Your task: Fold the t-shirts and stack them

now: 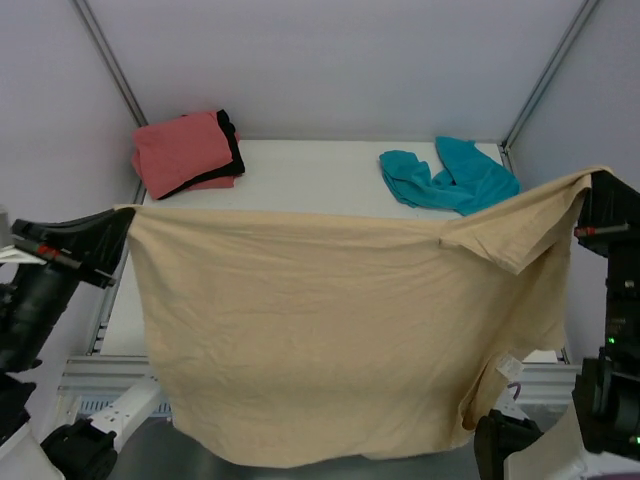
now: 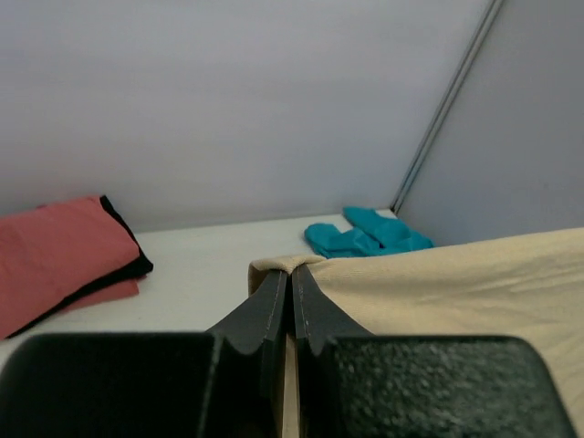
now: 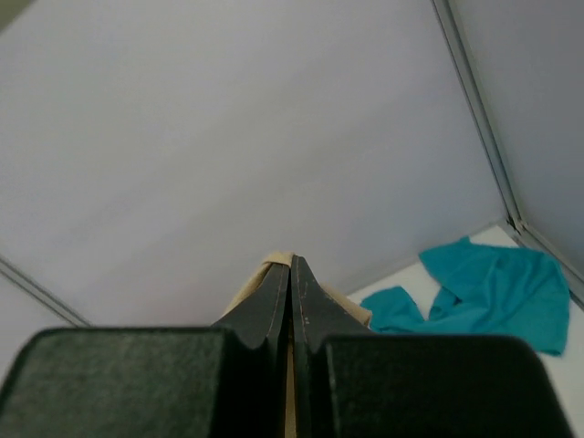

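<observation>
A tan t-shirt [image 1: 320, 330] hangs spread like a curtain above the table, stretched between both arms. My left gripper [image 1: 128, 212] is shut on its upper left corner, the cloth [image 2: 283, 265] pinched at the fingertips. My right gripper [image 1: 590, 182] is shut on the upper right corner, where tan cloth [image 3: 274, 263] pokes past the closed fingers. A sleeve folds over near the right end. At the back left lies a folded coral-pink t-shirt [image 1: 182, 150] on top of a black t-shirt [image 1: 232, 140]. A crumpled teal t-shirt [image 1: 450, 178] lies at the back right.
The white table [image 1: 310, 175] is walled by grey panels at the back and sides, with metal corner posts [image 1: 545, 80]. The hanging shirt hides the near half of the table and falls past its front edge.
</observation>
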Controlling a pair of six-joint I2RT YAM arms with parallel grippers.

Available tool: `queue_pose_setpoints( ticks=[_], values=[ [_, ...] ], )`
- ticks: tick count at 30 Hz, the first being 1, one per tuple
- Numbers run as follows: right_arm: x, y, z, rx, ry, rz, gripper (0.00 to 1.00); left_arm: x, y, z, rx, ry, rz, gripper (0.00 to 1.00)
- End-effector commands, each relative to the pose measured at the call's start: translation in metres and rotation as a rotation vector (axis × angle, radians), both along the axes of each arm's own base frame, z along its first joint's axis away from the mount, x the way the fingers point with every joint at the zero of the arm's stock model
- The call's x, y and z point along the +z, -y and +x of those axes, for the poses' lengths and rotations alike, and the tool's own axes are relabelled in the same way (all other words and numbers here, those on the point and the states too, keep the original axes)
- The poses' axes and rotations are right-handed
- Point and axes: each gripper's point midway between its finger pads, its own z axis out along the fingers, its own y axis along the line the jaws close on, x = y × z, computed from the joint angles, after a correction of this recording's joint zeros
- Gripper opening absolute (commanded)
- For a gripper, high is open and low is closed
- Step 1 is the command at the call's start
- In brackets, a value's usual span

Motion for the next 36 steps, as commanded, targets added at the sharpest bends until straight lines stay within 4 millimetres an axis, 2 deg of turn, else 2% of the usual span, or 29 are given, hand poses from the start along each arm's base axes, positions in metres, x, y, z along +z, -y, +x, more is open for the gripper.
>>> queue_pose_setpoints(
  ticks=[1,2,3,4,5,6,7,8,9,10,11,13,14,16,17,18,20,21,22,23,24,27,28,29,32,33,34,35,36],
  values=[
    [-0.011,0.021,0.039,-0.062,-0.04,0.019,0.0,-0.021,0.016,0.037,0.002,-0.054,0.025,0.0],
    [-0.034,0.027,0.06,-0.064,-0.107,0.027,0.0,-0.028,0.02,0.047,0.001,-0.066,0.034,0.0],
    [-0.04,0.031,0.07,-0.071,-0.113,0.03,0.0,-0.043,0.027,0.066,0.003,-0.091,0.05,0.0],
    [-0.05,0.033,0.082,-0.072,-0.139,0.034,0.0,-0.048,0.03,0.075,0.008,-0.097,0.055,0.0],
    [-0.078,0.039,0.105,-0.071,-0.21,0.05,0.0,-0.057,0.035,0.089,0.011,-0.113,0.07,0.0],
    [-0.085,0.043,0.116,-0.077,-0.22,0.053,0.0,-0.074,0.04,0.104,0.015,-0.146,0.093,0.0],
    [-0.097,0.045,0.127,-0.077,-0.246,0.061,0.0,-0.073,0.043,0.115,0.023,-0.134,0.098,0.0],
    [-0.121,0.051,0.149,-0.083,-0.302,0.075,0.0,-0.085,0.049,0.137,0.035,-0.151,0.13,0.0],
    [-0.131,0.054,0.158,-0.084,-0.321,0.082,0.0,-0.096,0.051,0.146,0.042,-0.181,0.15,0.0],
    [-0.144,0.056,0.169,-0.083,-0.348,0.087,0.0,-0.097,0.054,0.158,0.052,-0.175,0.159,0.0],
    [-0.168,0.061,0.189,-0.083,-0.399,0.1,0.0,-0.116,0.06,0.178,0.059,-0.22,0.192,0.0],
    [-0.192,0.063,0.21,-0.069,-0.452,0.115,0.0,-0.133,0.067,0.205,0.078,-0.244,0.224,0.0],
    [-0.219,0.066,0.229,-0.066,-0.51,0.131,0.0,-0.15,0.067,0.217,0.099,-0.273,0.249,0.0],
    [-0.246,0.063,0.25,-0.04,-0.562,0.142,0.0,-0.16,0.067,0.234,0.126,-0.279,0.248,0.0],
    [-0.255,0.062,0.26,-0.03,-0.574,0.147,0.0,-0.182,0.067,0.247,0.132,-0.322,0.267,0.0],
    [-0.283,0.062,0.277,-0.019,-0.636,0.159,0.0,-0.191,0.067,0.254,0.137,-0.337,0.272,0.0],
    [-0.303,0.054,0.296,0.01,-0.668,0.16,0.0,-0.22,0.062,0.273,0.161,-0.391,0.294,0.0],
    [-0.324,0.048,0.312,0.028,-0.713,0.161,0.0,-0.229,0.059,0.278,0.17,-0.41,0.299,0.0],
    [-0.331,0.045,0.322,0.037,-0.718,0.159,0.0,-0.244,0.058,0.287,0.177,-0.431,0.306,0.0],
    [-0.337,0.035,0.331,0.086,-0.727,0.157,0.0,-0.251,0.05,0.293,0.204,-0.444,0.299,0.0],
    [-0.356,0.026,0.346,0.111,-0.771,0.15,0.0,-0.257,0.046,0.298,0.215,-0.452,0.297,0.0],
    [-0.374,0.009,0.373,0.155,-0.806,0.13,0.0,-0.278,0.03,0.315,0.259,-0.49,0.296,0.0],
    [-0.382,0.007,0.39,0.166,-0.818,0.123,0.0,-0.288,0.028,0.322,0.263,-0.51,0.302,0.0],
    [-0.385,0.002,0.399,0.175,-0.822,0.116,0.01,-0.291,0.026,0.328,0.266,-0.511,0.301,0.0],
    [-0.389,-0.01,0.433,0.203,-0.813,0.088,0.0,-0.303,0.02,0.35,0.286,-0.523,0.289,0.0],
    [-0.39,-0.014,0.442,0.213,-0.811,0.08,0.0,-0.309,0.021,0.363,0.287,-0.53,0.287,0.0],
    [-0.389,-0.016,0.459,0.218,-0.796,0.075,0.0,-0.312,0.021,0.369,0.289,-0.536,0.283,0.0],
    [-0.388,-0.018,0.467,0.225,-0.789,0.07,0.0,-0.315,0.023,0.376,0.287,-0.54,0.28,0.0],
    [-0.386,-0.023,0.475,0.235,-0.78,0.063,0.0,-0.327,0.024,0.386,0.287,-0.56,0.281,0.0]
  ],
)
